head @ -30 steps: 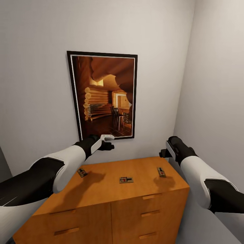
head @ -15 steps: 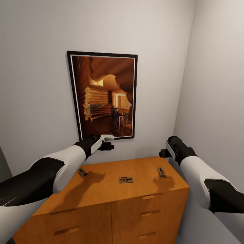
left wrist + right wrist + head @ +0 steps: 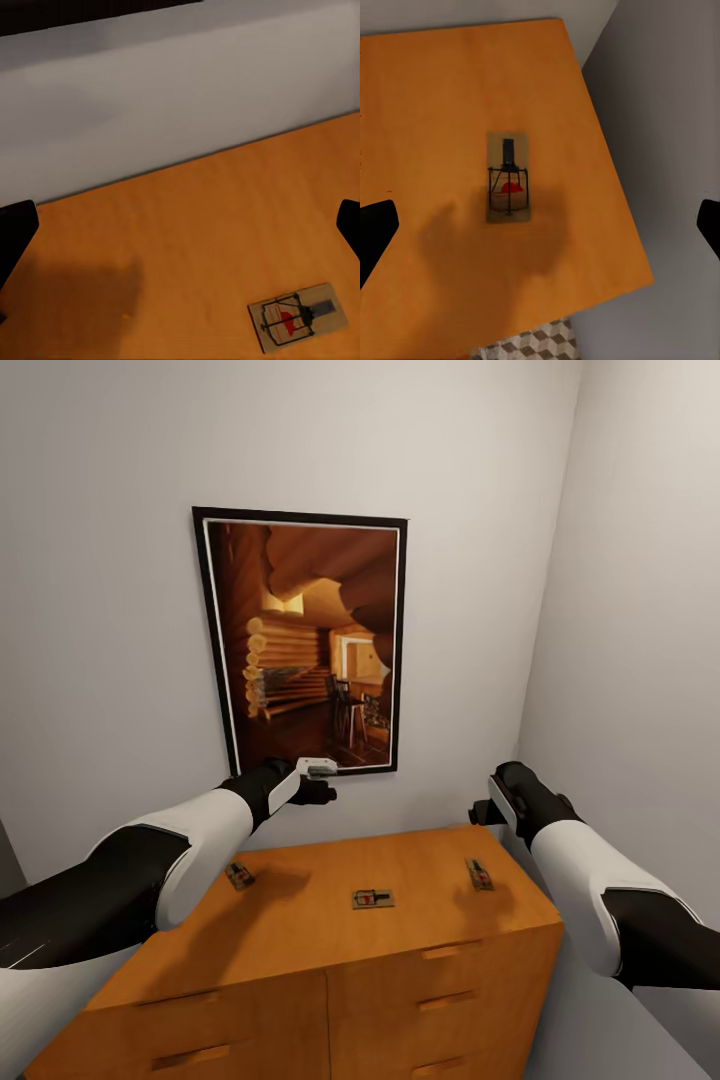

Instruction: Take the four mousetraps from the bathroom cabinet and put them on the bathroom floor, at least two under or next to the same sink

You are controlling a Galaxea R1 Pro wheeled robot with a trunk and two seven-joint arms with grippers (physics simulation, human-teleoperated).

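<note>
The orange-brown cabinet stands against the wall, and three mousetraps lie on its flat top: one at the left, one in the middle, one near the right edge. My left gripper hovers above the back of the top, open and holding nothing. In the left wrist view one mousetrap lies on the wood, off to the side of the gripper. My right gripper hangs open over the right-hand mousetrap, which lies just to one side of the midpoint between the fingers of the right gripper.
A framed picture of a log cabin interior hangs on the wall behind the cabinet. A grey side wall runs close along the cabinet's right edge. A strip of cube-patterned floor shows past the cabinet's front.
The whole view has shifted slightly, with the cabinet top lower and the picture a little larger, so the camera moved. Both arms and the mousetraps keep their places.
</note>
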